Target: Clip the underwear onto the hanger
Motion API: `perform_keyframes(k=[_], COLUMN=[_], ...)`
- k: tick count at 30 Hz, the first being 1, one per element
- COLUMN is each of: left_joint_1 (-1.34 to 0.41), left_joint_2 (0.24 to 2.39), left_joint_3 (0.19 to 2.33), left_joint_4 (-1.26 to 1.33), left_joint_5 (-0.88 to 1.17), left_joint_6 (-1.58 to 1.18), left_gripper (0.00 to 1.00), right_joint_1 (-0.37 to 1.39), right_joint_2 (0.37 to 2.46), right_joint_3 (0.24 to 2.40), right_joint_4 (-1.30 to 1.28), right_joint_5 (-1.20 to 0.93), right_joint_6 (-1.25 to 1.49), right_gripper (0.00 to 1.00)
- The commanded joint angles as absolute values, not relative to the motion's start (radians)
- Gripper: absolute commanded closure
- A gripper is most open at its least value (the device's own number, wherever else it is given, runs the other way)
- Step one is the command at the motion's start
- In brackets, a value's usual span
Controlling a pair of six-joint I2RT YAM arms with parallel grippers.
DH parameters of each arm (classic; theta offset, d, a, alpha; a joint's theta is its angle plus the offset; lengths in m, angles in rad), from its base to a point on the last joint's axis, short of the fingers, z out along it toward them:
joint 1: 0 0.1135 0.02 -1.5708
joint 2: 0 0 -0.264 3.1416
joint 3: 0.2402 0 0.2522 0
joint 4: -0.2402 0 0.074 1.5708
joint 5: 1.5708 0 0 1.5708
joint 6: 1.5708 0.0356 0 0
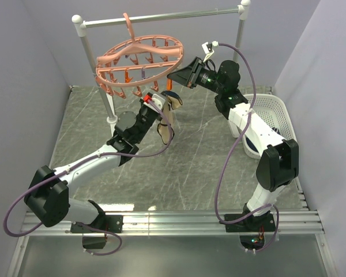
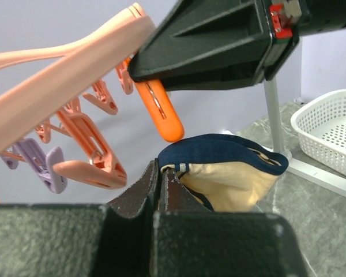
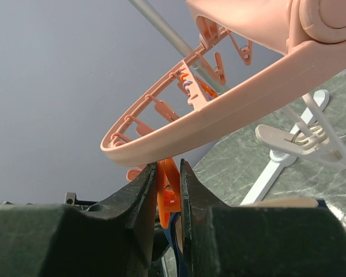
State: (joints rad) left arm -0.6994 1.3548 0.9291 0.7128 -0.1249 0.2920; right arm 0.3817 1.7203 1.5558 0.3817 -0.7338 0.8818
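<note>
The salmon-pink round hanger [image 1: 139, 62] hangs by its hook from the rack bar, with its clips dangling. My left gripper [image 1: 163, 105] is shut on the navy waistband of the beige underwear [image 1: 162, 129] and holds it up just under the hanger's near right rim. In the left wrist view the underwear [image 2: 230, 176] hangs past my closed gripper [image 2: 160, 172], right under an orange clip [image 2: 161, 112]. My right gripper [image 1: 177, 78] is shut on that orange clip [image 3: 169, 190]. Navy trim [image 3: 176, 245] shows just below the clip between the right fingers, under the hanger ring [image 3: 219, 121].
The silver-and-white rack [image 1: 161, 17] stands at the back with its post [image 2: 273, 112] and foot [image 3: 277, 164] on the marble table. A white perforated basket [image 1: 272, 109] sits at the right, also in the left wrist view [image 2: 334, 133]. Other pink and lilac clips [image 2: 92, 147] hang left of my left gripper.
</note>
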Motion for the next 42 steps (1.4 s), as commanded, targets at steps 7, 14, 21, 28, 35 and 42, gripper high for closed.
perform_keyframes(k=[7,14,21,28,35,42], left_joint_1=[-0.692,-0.68,-0.678,-0.678,-0.68,-0.677], left_joint_2=[1.355,1.353,1.361,1.384,1.394,1.396], left_joint_3=[0.988,1.0,1.015,1.057,1.077,1.095], left_joint_4=[0.749,0.738,0.716,0.683,0.658,0.643], left_joint_5=[-0.15,-0.153,-0.16,-0.172,-0.175,-0.181], left_joint_6=[0.278,0.242,0.222,0.196,0.164,0.143], left_gripper=[1.0,1.0,1.0,1.0,1.0,1.0], right_joint_1=[0.385,0.387,0.387,0.388,0.387,0.387], right_joint_2=[1.723,1.717,1.733,1.736,1.741,1.733], right_joint_3=[1.577,1.565,1.571,1.572,1.571,1.552], right_joint_4=[0.393,0.408,0.422,0.425,0.436,0.445], right_joint_5=[-0.709,-0.703,-0.712,-0.706,-0.704,-0.706], right_joint_6=[0.887,0.887,0.92,0.937,0.951,0.928], right_gripper=[1.0,1.0,1.0,1.0,1.0,1.0])
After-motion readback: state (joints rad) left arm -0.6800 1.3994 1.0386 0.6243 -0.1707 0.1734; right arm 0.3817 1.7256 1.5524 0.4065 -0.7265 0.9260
